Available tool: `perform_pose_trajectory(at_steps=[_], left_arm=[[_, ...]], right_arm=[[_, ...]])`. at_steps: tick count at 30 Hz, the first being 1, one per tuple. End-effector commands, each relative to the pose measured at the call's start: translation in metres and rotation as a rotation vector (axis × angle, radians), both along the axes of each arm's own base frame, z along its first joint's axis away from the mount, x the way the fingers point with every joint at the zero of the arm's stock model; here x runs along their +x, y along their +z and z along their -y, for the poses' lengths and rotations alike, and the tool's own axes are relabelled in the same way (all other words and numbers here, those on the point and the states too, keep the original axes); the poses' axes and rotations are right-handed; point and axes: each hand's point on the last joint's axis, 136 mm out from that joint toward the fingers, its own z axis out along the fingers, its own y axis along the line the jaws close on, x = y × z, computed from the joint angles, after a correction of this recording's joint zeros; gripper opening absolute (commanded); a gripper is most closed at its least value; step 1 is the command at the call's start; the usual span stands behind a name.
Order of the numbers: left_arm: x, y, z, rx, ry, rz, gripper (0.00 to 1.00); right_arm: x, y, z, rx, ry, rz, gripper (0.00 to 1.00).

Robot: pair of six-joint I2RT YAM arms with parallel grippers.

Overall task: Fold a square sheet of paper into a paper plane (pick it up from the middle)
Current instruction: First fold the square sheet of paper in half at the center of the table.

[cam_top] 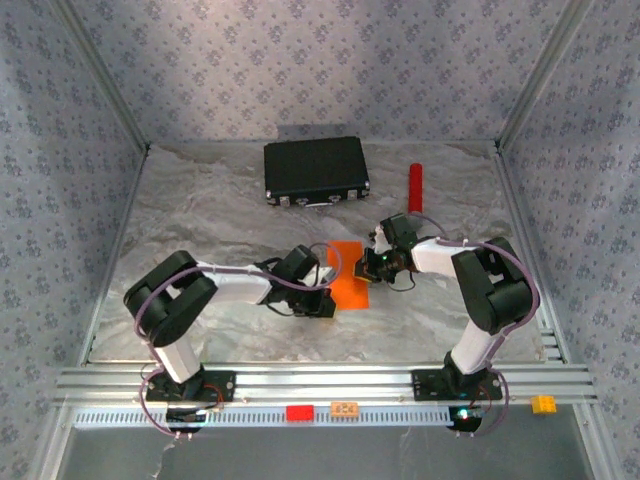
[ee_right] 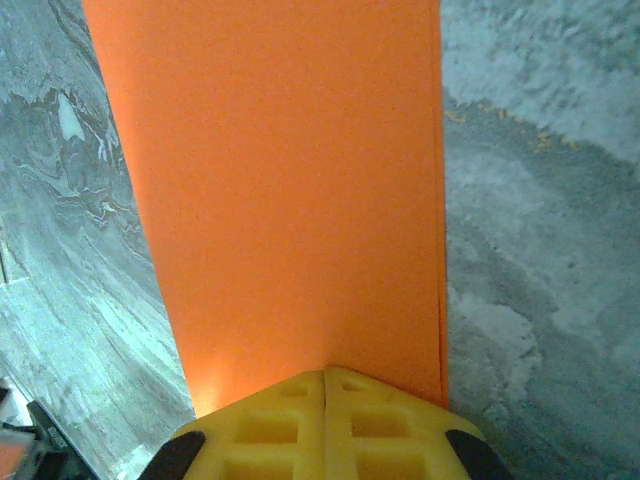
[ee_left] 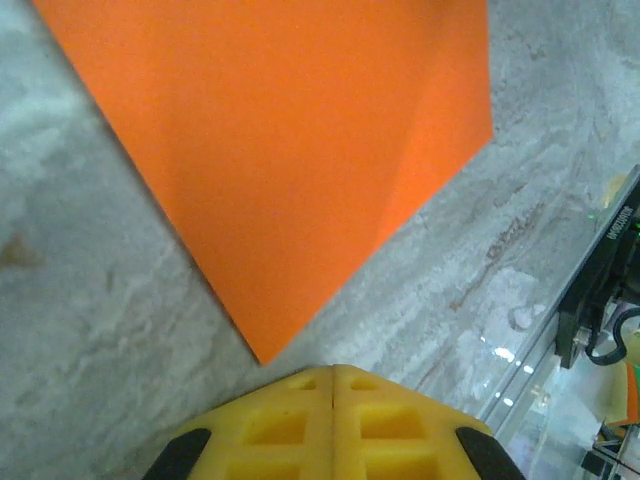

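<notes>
Two grippers, the left gripper [ee_left: 332, 372] and right gripper [ee_right: 325, 375], have their yellow fingers closed, the left apparently holding nothing, the right pinching the paper. The thin bright orange folded paper sheet [cam_top: 350, 282] lies mid-table [cam_top: 200, 215] between them. It is probably light, floppy and slippery, and best pinched at an edge.

Black case [cam_top: 316, 171] and red cylinder [cam_top: 415, 186] lie apart on the grey table [cam_top: 200, 220].

sheet of paper [ee_right: 290, 190]: thin, matt orange, smooth, one soft crease.
table [cam_top: 200, 210]: wrinkled silvery-grey cover, marbled, faint sheen.
my jaws: yellow moulded plastic, matt.
case [cam_top: 315, 170]: black, hard, slightly glossy.
rail [cam_top: 330, 380]: bare ribbed metal.
</notes>
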Motion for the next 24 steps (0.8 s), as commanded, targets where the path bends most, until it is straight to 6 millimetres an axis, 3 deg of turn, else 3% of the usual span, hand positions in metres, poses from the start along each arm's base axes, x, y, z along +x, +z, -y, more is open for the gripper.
perform_pose_trajectory(at_steps=[1, 6, 9, 14, 20, 24], left_arm=[[0.033, 0.04, 0.011, -0.11, 0.067, 0.06, 0.05], [0.08, 0.043, 0.014, -0.171, 0.17, 0.014, 0.07], [0.085, 0.039, 0.026, -0.187, 0.141, -0.012, 0.08], [0.082, 0.013, 0.023, -0.122, 0.147, -0.044, 0.07], [0.061, -0.025, 0.002, -0.026, 0.141, -0.102, 0.06], [0.052, -0.037, -0.011, 0.035, 0.135, -0.096, 0.06]], right_arm=[[-0.026, -0.034, 0.025, -0.143, -0.038, -0.12, 0.0], [-0.025, -0.034, 0.026, -0.145, -0.038, -0.117, 0.0], [-0.025, -0.033, 0.025, -0.143, -0.035, -0.117, 0.0], [-0.026, -0.033, 0.026, -0.147, -0.036, -0.116, 0.0], [-0.026, -0.035, 0.026, -0.147, -0.036, -0.121, 0.0], [-0.025, -0.035, 0.026, -0.147, -0.037, -0.119, 0.0]])
